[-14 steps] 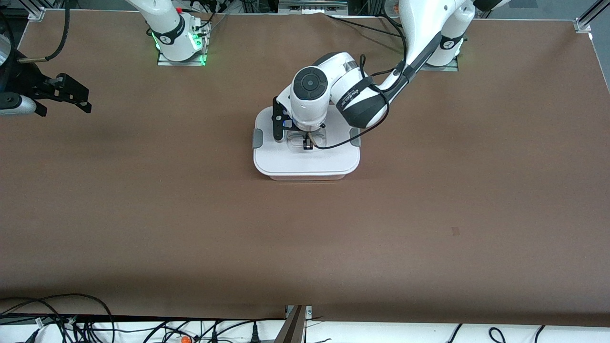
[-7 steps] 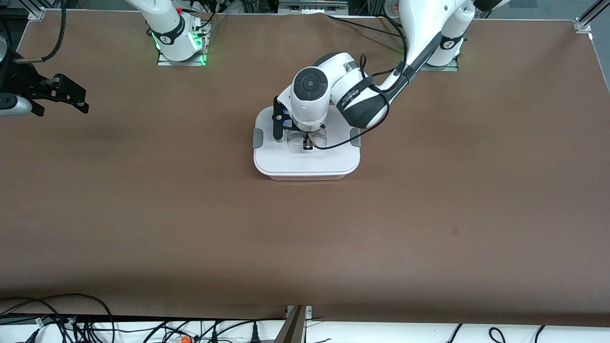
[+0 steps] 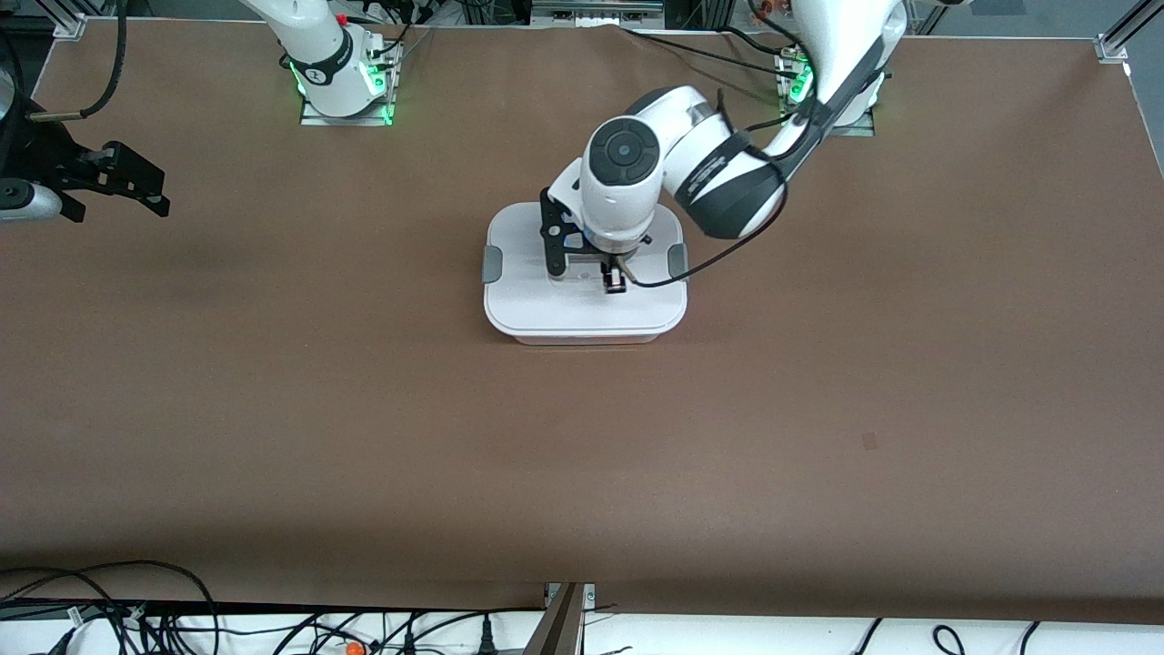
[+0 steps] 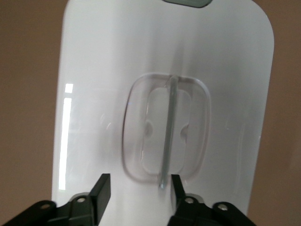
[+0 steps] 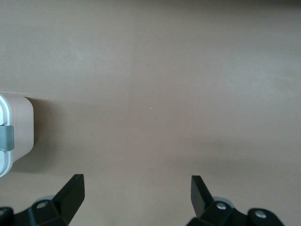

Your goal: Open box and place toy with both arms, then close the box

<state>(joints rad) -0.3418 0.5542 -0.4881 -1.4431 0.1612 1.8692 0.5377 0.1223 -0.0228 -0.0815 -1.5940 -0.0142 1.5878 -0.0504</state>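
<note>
The box (image 3: 582,314) stands mid-table with its white lid on and the grey clips (image 3: 491,264) at its two ends. My left gripper (image 3: 615,282) hovers just above the lid, open and empty. In the left wrist view the left gripper (image 4: 139,184) straddles the edge of the recessed centre handle (image 4: 167,136), and one finger stands next to the handle's bar. My right gripper (image 3: 145,186) is open and empty, up over bare table at the right arm's end. The right wrist view shows the right gripper (image 5: 137,184) and a corner of the box (image 5: 19,117). The toy is out of view.
The brown table (image 3: 582,455) spreads wide around the box. Cables (image 3: 109,609) lie along the table edge nearest the front camera. The arm bases (image 3: 341,82) stand along the table's other long edge.
My left gripper has risen off the lid's handle and shifted toward the left arm's end of the box. The lid stays on. The right arm has barely moved.
</note>
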